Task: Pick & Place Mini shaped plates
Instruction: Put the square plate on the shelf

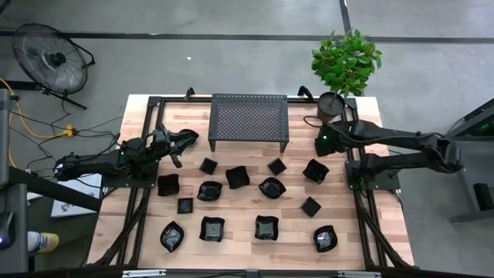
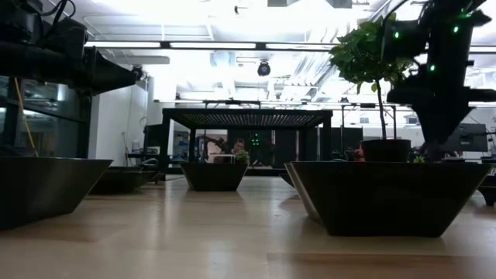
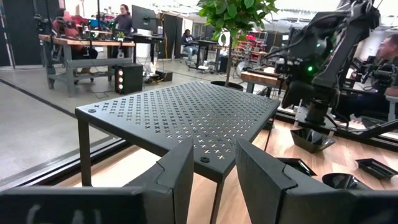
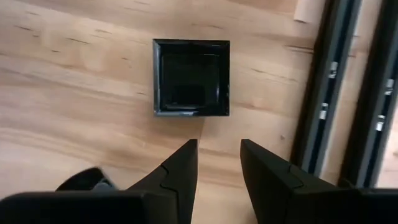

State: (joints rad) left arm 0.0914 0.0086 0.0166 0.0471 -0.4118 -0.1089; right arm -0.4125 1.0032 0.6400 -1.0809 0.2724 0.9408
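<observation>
A light wooden table [image 1: 247, 255] carries about fourteen small glossy black mini shaped plates [image 1: 212, 228], scattered in loose rows across its middle and near half. Some are square, some round, some wavy-edged. Behind them, at the far middle of the table, stands a black perforated metal rack [image 1: 249, 120] on thin legs. A leafy green plant in a black pot [image 1: 332, 103] sits at the far right corner.

The left gripper [image 1: 184, 142] hovers just left of the rack, above the table. Its two dark fingers [image 3: 180, 171] are apart with only air in the gap, and the rack's corner lies directly ahead of them. The nearest plates lie on the wood a little to the near side of these jaws.

The right gripper [image 1: 319, 144] hangs over the right side of the table, pointing straight down. Its fingers [image 4: 177, 171] are also apart and hold nothing. A small square black plate [image 4: 191, 78] rests flat on the wood just beyond the fingertips, not touching them. A wavy-edged black plate [image 1: 315, 171] lies close by on the near side of these jaws.
</observation>
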